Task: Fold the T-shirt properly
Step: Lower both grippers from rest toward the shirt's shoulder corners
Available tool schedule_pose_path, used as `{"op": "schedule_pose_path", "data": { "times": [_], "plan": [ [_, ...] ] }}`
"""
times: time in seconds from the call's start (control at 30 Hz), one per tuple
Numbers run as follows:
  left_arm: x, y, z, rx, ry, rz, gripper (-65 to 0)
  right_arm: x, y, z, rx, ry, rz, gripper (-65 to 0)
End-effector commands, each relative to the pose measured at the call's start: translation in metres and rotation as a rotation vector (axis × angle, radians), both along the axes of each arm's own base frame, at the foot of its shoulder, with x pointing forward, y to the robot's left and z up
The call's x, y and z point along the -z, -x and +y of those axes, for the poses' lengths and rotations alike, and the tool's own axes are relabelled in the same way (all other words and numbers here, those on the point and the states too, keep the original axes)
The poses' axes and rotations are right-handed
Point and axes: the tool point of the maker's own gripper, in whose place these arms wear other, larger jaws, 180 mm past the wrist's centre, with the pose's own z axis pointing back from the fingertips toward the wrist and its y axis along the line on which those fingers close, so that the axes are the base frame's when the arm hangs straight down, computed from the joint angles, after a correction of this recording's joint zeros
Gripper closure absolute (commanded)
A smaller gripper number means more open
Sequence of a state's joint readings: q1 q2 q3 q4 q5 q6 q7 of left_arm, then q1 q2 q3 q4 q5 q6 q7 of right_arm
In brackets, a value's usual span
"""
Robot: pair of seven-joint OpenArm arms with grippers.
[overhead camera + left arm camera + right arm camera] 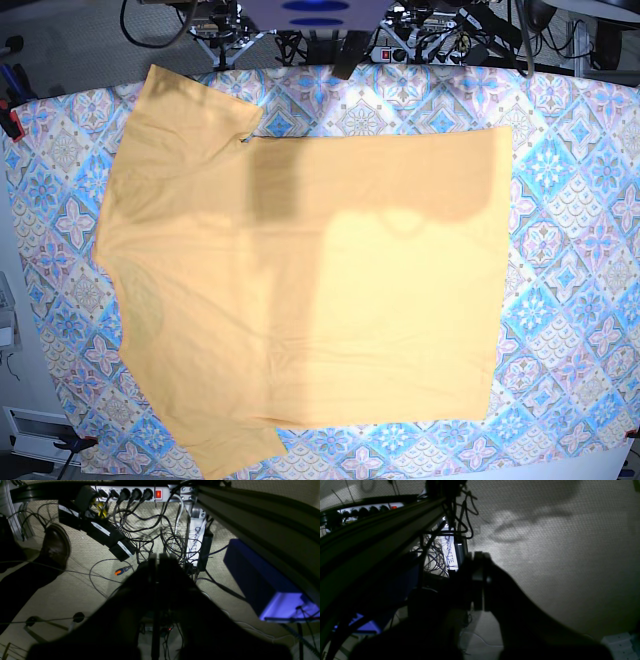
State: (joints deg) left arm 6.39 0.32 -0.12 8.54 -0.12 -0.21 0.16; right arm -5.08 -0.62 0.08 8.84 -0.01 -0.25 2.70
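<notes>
Both grippers parked off the table, pointing down at the floor, neither reaching over the cloth. Left gripper dark against the carpet, jaws pressed together, nothing between them. Right gripper likewise closed and empty. Below and ahead of the left gripper: a power strip with a lit red switch, tangled cables, a small screwdriver just to its left, a shoe further left, a blue box to its right. Ahead of the right gripper: bare carpet, frame rail and wiring to its left. T-shirt nowhere in either wrist view; in the base view, spread flat and unfolded on the tablecloth, long axis across that view, sleeves toward its left edge, straight hem toward its right. Hem end thus on the left arm's side, sleeve end on the right arm's. Neither arm visible over the table, so no telling which is nearer. Judged: folding not begun; both must first lift up over the table edge. Cloth smooth, a broad shadow across its upper part.
</notes>
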Motion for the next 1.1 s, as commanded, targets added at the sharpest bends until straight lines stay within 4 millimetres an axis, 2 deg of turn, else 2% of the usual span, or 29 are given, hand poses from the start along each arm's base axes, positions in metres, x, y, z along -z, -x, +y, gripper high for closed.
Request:
{"op": "schedule_pose_path", "data": {
  "times": [0.0, 0.67, 0.77, 1.03, 1.07],
  "plan": [
    [0.000, 0.000, -0.003, -0.004, 0.003, -0.005, -0.2, 0.000, 0.001, -0.002, -0.008, 0.004, -0.006, 0.0],
    [0.000, 0.001, -0.003, -0.001, 0.004, -0.003, -0.2, 0.000, 0.004, -0.002, -0.008, 0.004, 0.000, 0.0],
    [-0.001, 0.014, -0.003, 0.001, 0.004, 0.017, -0.2, 0.000, 0.013, -0.014, -0.010, 0.022, 0.014, 0.0],
    [-0.004, 0.039, 0.004, 0.016, -0.007, 0.028, -0.2, -0.002, 0.031, -0.027, -0.013, 0.041, 0.037, 0.0],
    [-0.006, 0.043, 0.007, 0.017, -0.012, 0.026, 0.0, -0.002, 0.040, -0.029, -0.014, 0.044, 0.051, 0.0]
  ]
}}
